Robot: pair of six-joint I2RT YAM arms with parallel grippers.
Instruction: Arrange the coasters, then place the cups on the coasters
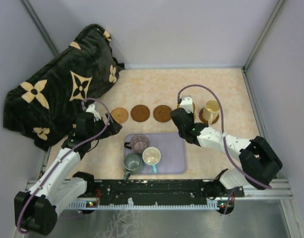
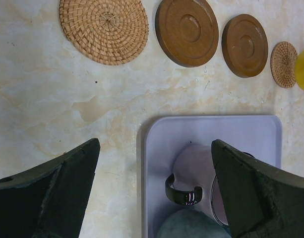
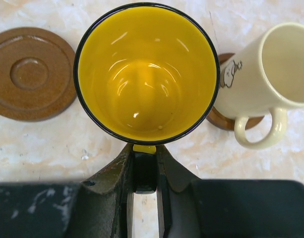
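Three coasters lie bare in a row: a woven one (image 1: pixel 119 115) (image 2: pixel 103 29) and two brown ones (image 1: pixel 140 113) (image 1: pixel 162 113). My right gripper (image 1: pixel 184 116) (image 3: pixel 145 148) is shut on the handle of the yellow cup (image 1: pixel 186 105) (image 3: pixel 147 72), which hides what is under it. In the left wrist view a small woven coaster (image 2: pixel 283 63) shows beside that cup. The cream cup (image 1: pixel 211 110) (image 3: pixel 271 69) stands on a brown coaster (image 3: pixel 226 121). My left gripper (image 1: pixel 94 119) (image 2: pixel 155 144) hangs open over the table left of the tray, holding nothing.
The lavender tray (image 1: pixel 169 161) (image 2: pixel 221 131) holds the purple-grey cup (image 1: pixel 139 143), the grey-green cup (image 1: pixel 133 162) and the white cup with a blue handle (image 1: pixel 152 156). A dark flowered cushion (image 1: pixel 57 94) fills the back left. Frame walls ring the table.
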